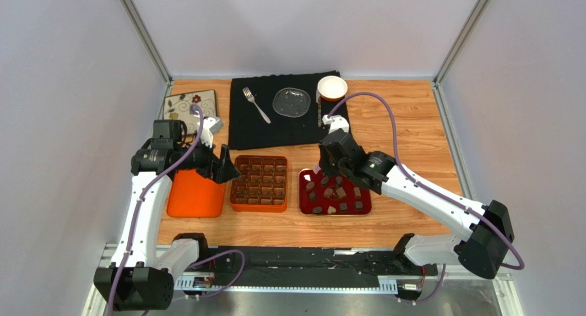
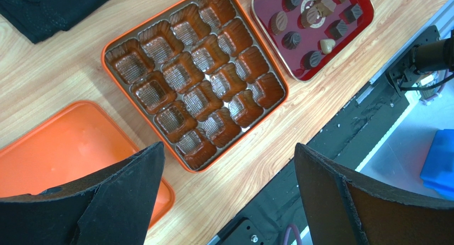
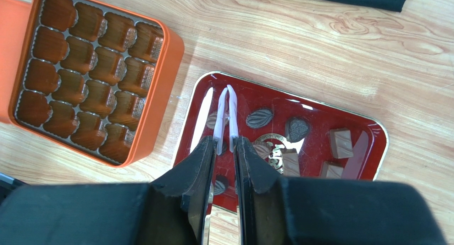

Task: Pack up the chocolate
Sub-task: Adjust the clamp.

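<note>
Several small brown chocolates (image 1: 335, 192) lie in a red tray (image 1: 303, 207), which also shows in the right wrist view (image 3: 319, 113) and in the left wrist view (image 2: 266, 8). The orange box (image 1: 259, 207) left of it has empty brown compartments (image 2: 197, 74). My right gripper (image 1: 330, 163) is shut on white tongs (image 3: 226, 109). Their tips hang over a chocolate (image 3: 215, 120) at the tray's left side. My left gripper (image 1: 223, 166) is open and empty (image 2: 228, 149), above the gap between the box and the orange lid (image 2: 64, 144).
A black cloth (image 1: 237, 134) at the back holds a fork (image 1: 256, 104), a clear glass plate (image 1: 291, 101) and a white bowl (image 1: 332, 88). A patterned tile (image 1: 190, 106) lies at the back left. A black rail (image 1: 309, 261) runs along the near edge.
</note>
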You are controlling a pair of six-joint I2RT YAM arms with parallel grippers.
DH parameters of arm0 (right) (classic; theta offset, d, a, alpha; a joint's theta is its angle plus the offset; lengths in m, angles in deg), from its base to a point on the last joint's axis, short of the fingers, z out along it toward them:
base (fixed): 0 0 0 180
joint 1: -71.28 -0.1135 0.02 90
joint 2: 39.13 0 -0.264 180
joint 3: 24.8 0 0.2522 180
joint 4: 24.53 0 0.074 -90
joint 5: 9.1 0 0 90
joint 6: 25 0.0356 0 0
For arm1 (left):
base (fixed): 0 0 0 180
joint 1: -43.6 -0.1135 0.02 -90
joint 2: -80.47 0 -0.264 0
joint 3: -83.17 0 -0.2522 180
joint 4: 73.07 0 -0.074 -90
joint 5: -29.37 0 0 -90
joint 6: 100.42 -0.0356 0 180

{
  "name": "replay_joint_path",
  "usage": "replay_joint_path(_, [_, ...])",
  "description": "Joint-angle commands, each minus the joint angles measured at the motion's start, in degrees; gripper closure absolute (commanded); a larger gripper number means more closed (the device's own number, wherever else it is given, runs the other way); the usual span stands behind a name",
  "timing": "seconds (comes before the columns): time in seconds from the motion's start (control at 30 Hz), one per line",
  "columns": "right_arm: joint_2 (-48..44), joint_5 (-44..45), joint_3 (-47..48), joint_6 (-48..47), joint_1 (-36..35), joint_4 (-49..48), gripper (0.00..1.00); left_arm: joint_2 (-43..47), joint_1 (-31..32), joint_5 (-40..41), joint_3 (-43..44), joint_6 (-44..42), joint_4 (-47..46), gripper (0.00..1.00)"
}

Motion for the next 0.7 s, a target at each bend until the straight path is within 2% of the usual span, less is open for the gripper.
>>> replay_joint_path(0.0, [-1.0,-0.6,0.9,2.3,0.1,-2.3,0.95,0.7,-0.4,0.4,-0.9,-1.1,0.6,0.01])
replay_joint_path(0.13, [-0.9,-2.7,0.2,2.5,0.0,-3.3,0.88,0.7,-0.3,-0.1,-0.9,-1.2,0.6,0.01])
replay_joint_path(0.27, [-0.2,-4.0,0.1,2.7,-0.3,-3.7,0.86,0.7,-0.3,-0.3,-1.1,-1.0,0.3,0.01])
replay_joint_path(0.3, [-0.1,-4.2,0.1,2.7,-0.2,-3.5,0.79,0.6,-0.3,-0.5,-1.2,-1.0,0.3,0.01])
replay_joint_path(0.43, [0.5,-4.5,-0.2,2.6,-0.5,-3.5,0.71,0.8,-0.3,-1.1,-1.3,-1.1,0.2,0.01])
replay_joint_path(0.67, [0.0,-4.0,-0.9,3.0,-0.6,-3.3,0.71,0.5,-0.3,-1.5,-0.4,-1.1,0.4,0.01])
